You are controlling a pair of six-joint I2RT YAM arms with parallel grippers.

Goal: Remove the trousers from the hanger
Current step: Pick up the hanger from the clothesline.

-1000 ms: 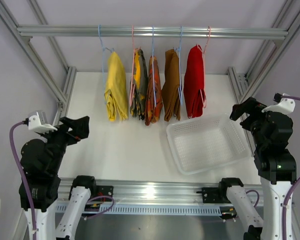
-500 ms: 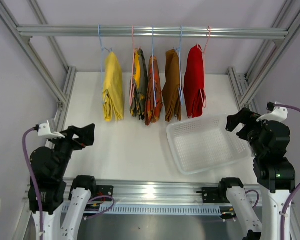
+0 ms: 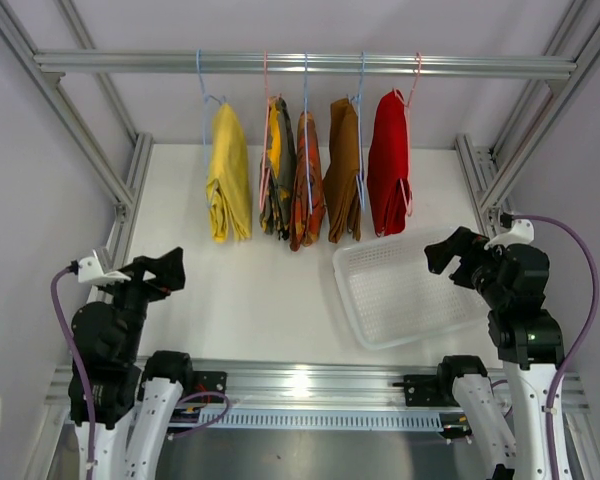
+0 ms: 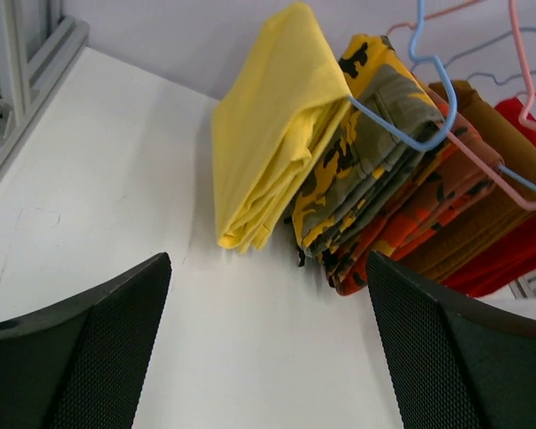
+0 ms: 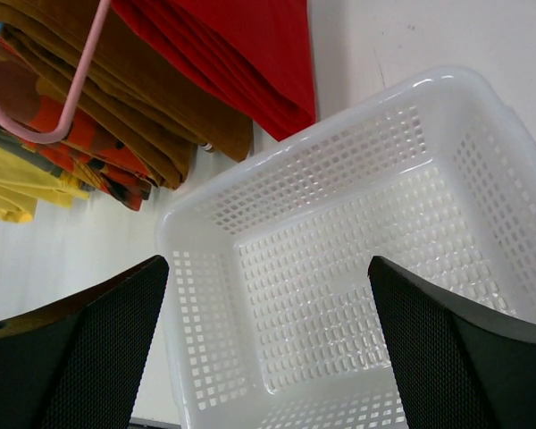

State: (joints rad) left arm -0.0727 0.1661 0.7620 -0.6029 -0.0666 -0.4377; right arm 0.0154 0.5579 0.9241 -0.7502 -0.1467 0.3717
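The five folded trousers (image 3: 307, 185), draped over hangers (image 3: 305, 80) on the far rail (image 3: 300, 63), are judged light, soft and limp, best pinched at the lower fold, while the left gripper (image 3: 170, 265) and right gripper (image 3: 442, 250) are seen wide and empty

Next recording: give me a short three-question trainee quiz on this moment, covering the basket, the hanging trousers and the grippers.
1. True or false: the white mesh plastic basket already holds a garment.
2. How many pairs of folded cloth trousers hang from the silver metal rail?
3. The left gripper and right gripper are: A both open, B both shut on cloth, C one shut.
Key: 1 false, it is empty; 2 five; 3 A.
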